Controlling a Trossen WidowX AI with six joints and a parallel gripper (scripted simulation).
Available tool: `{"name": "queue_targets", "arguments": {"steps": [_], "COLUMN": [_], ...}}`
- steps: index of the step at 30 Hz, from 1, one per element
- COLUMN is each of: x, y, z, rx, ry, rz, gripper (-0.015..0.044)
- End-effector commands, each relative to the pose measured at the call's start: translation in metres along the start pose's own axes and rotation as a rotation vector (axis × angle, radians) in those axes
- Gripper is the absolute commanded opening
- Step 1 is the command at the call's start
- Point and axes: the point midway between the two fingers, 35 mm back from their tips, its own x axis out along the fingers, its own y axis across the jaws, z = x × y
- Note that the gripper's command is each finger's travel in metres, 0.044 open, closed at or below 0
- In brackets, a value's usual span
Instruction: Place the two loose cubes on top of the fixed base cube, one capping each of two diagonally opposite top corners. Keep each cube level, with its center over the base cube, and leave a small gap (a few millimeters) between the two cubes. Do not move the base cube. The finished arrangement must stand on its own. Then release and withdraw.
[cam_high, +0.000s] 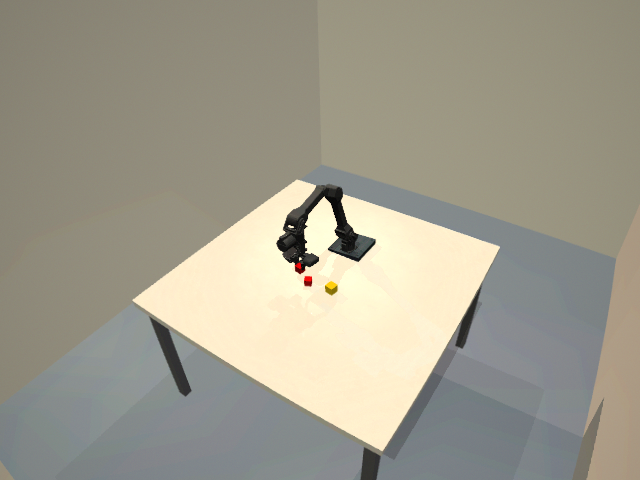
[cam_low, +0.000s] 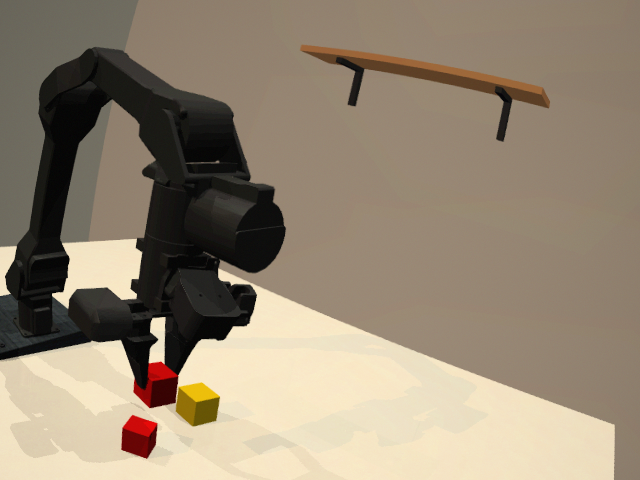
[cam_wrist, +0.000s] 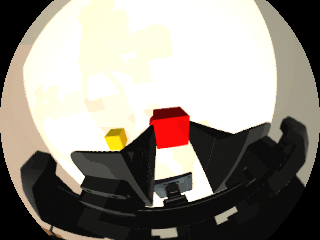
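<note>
My gripper (cam_high: 299, 266) (cam_low: 160, 380) (cam_wrist: 171, 128) points down and is shut on a red cube (cam_high: 299, 269) (cam_low: 165, 390) (cam_wrist: 173, 136). The held cube is above the table, close to level, with a finger on either side. A yellow cube (cam_high: 331, 288) (cam_low: 196, 405) (cam_wrist: 116, 139) stands on the table, apart from the held cube; nothing rests on its top. In the wrist view it is left of the held cube. A second red cube (cam_high: 308, 281) (cam_low: 138, 437) stands on the table, in front of the yellow cube and to its left in the exterior view. It is barely visible in the wrist view.
The arm's dark base plate (cam_high: 364, 246) (cam_low: 57, 338) sits on the table (cam_high: 372, 392) (cam_low: 542, 439), behind the cubes in the top view. A wooden shelf (cam_low: 423, 67) hangs on the wall, far from the cubes.
</note>
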Motion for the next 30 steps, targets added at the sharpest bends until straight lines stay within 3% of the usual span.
{"name": "queue_targets", "arguments": {"steps": [1, 30], "x": [0.003, 0.018], "y": [0.012, 0.099], "z": [-0.002, -0.03], "rx": [-0.064, -0.553], "ry": [0.003, 0.004], "rz": [0.002, 0.011], "gripper": [0.0105, 0.0105]}}
